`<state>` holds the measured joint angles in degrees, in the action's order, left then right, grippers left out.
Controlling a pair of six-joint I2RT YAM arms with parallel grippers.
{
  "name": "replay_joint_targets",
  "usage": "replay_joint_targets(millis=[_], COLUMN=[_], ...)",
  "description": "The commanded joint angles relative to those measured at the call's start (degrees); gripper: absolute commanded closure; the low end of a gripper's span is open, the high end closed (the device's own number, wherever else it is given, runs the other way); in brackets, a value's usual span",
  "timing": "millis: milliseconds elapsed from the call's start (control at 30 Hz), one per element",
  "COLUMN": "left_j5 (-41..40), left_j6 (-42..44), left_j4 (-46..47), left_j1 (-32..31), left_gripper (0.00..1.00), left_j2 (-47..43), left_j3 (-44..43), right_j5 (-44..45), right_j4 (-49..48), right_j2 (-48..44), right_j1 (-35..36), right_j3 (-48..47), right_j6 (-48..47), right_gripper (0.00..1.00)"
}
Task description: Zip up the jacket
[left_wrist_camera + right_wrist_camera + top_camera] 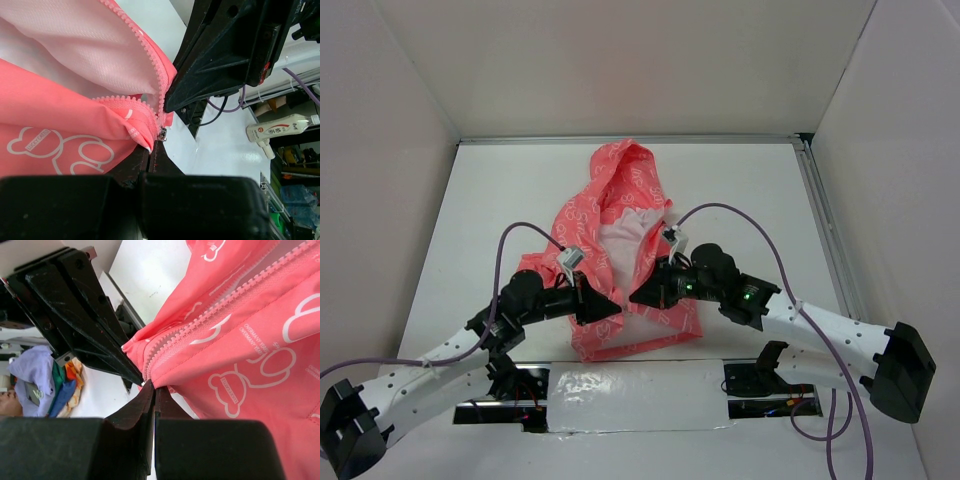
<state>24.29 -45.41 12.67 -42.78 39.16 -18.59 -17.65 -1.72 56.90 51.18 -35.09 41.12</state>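
Two white arms, black at the wrists.
Left arm (430, 362), right arm (830, 325): white links dotted with holes, black joints, black wedge fingers (172, 162), purple cables (720, 206), green lights (688, 287) on right.

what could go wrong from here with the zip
1. The left pincer and right pincer pinch the jacket only at their tips, so it may slip out.
2. They sit nearly touching; a pull could knock them together.
3. Folded fabric by the slider might snag.
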Motion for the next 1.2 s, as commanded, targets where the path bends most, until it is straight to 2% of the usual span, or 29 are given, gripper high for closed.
replay_joint_targets(millis=[0, 200, 300, 433, 533, 567, 600, 667, 700, 833, 1000, 1167], left_j5=[7.17, 7.96, 6.92, 0.86, -4.25, -6.87, -8.02, -10.4, -11.19, -11.72, -12.6, -11.9], left_j6=[-0.56, -0.82, -1.43, -4.68, -8.2, -9.86, -10.05, -11.8, -12.07, -15.14, -18.04, -18.93], left_j4=[-3.44, -2.74, -2.2, -4.49, -4.93, -7.11, -8.52, -14.65, -15.99, -21.62, -26.72, -27.87], left_j1=[-0.72, -1.16, -1.25, -1.16, -1.16, -1.25, -1.25, -1.25, -1.25, -1.16, -1.25, -1.25], left_gripper=[1.0, 1.0, 1.0, 1.0, 1.0, 1.0, 1.0, 1.0, 1.0, 1.0, 1.0, 1.0], left_j2=[1.62, 3.47, 3.38, 4.52, 6.1, 6.8, 8.64, 10.75, 12.94, 18.4, 23.32, 24.83], left_j3=[2.77, 2.86, 2.33, -0.82, -4.24, -5.57, -9.06, -12.77, -16.01, -21.74, -26.93, -29.22], right_j5=[7.28, 11.32, 12.29, 12.37, 16.67, 17.47, 21.48, 26.07, 30.79, 39.08, 55.23, 64.04], right_j4=[-12.17, -9.27, -3.94, 4.93, 10.21, 11.89, 15.13, 18.83, 22.25, 27.37, 30.45, 31.6], right_j2=[-2.59, -4.78, -4.35, -3.47, -5.13, -5.83, -7.15, -8.03, -8.3, -5.85, -0.85, 5.22], right_j1=[-1.61, -3.45, -4.16, -3.37, -1.0, -0.04, 1.11, 4.87, 6.2, 12.53, 26.3, 29.77], right_j3=[-1.21, -2.17, -4.27, -5.69, -4.55, -4.37, -4.11, -4.37, -5.24, -7.62, -9.99, -13.33], right_j6=[2.29, 1.77, -0.51, -2.45, -4.29, -5.25, -6.4, -9.29, -9.57, -10.36, -6.95, -5.27], right_gripper=[1.0, 1.0, 0.99, 0.67, 0.54, 0.53, 0.47, 0.45, 0.45, 0.46, 0.5, 0.5])
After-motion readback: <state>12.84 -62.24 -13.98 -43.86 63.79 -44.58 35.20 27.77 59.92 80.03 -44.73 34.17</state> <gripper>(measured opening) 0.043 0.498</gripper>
